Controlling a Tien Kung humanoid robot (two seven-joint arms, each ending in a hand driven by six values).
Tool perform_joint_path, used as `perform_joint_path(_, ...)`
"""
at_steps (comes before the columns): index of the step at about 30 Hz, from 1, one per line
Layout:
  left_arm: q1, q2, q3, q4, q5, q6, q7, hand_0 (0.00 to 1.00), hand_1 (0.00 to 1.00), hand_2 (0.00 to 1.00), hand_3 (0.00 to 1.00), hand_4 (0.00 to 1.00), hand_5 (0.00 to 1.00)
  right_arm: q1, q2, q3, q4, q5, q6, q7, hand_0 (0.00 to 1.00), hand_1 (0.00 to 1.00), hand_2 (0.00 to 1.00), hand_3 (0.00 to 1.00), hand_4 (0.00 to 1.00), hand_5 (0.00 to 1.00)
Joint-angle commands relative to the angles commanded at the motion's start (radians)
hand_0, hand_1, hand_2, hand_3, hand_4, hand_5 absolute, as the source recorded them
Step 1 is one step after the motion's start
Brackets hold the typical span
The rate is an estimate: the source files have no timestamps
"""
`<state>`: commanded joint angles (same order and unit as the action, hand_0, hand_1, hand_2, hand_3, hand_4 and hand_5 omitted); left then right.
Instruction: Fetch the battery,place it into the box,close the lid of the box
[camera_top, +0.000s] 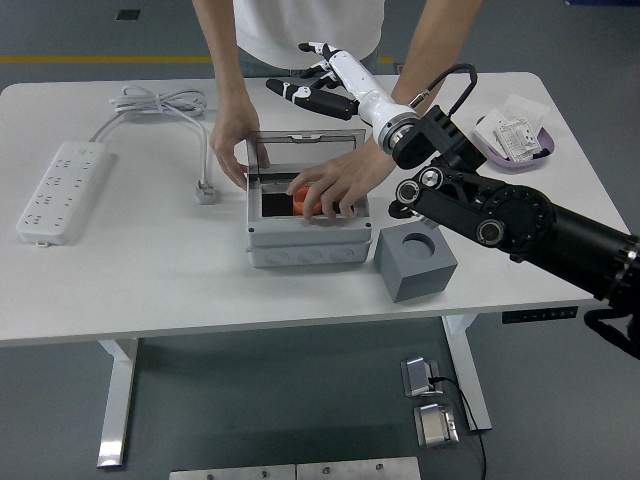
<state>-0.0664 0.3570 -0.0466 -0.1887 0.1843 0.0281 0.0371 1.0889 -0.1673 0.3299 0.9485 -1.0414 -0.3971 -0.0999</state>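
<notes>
The grey box (305, 245) stands mid-table with its clear lid (300, 148) tilted up at the back. An orange battery (301, 199) lies inside it, half covered by a person's hand (335, 185) that reaches into the box. The person's other hand (235, 145) holds the box's left rear corner. My right hand (308, 80), white with black fingertips, hovers above and behind the lid with fingers spread, holding nothing. The left arm is out of view.
A grey block with a round hole (415, 262) stands right of the box. A white power strip (55, 190) with its cable (160, 102) and plug (205, 190) lies at the left. A purple tray (515, 152) of packets sits at the far right.
</notes>
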Motion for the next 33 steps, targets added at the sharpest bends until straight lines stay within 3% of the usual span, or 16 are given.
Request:
perform_joint_path(6,-0.006,0.004,-0.016,0.001,0.022,0.0,0.007,0.602,0.688,0.622,0.645,0.709,0.157,0.018,0.02,-0.054,-0.056,0.048,0.01,0.01,0.743,0.657,0.685,0.887,0.954,0.761)
perform_joint_path(14,-0.013,0.005,-0.019,0.0,0.029,-0.001,0.008,0.602,0.688,0.621,0.643,0.708,0.153,0.023,0.039,-0.088,-0.075,0.073,0.012,0.017,0.781,0.67,0.688,0.883,0.934,0.756)
perform_joint_path(23,-0.015,0.002,-0.027,0.001,0.039,-0.001,0.011,0.602,0.688,0.621,0.643,0.706,0.149,0.016,0.034,-0.136,-0.061,0.086,0.027,0.013,0.786,0.675,0.689,0.883,0.934,0.76)
perform_joint_path(33,-0.012,0.001,-0.022,0.001,0.031,-0.001,0.009,0.601,0.688,0.621,0.641,0.705,0.148,0.006,-0.008,-0.164,0.009,0.067,0.037,-0.006,0.794,0.679,0.689,0.855,0.929,0.767)
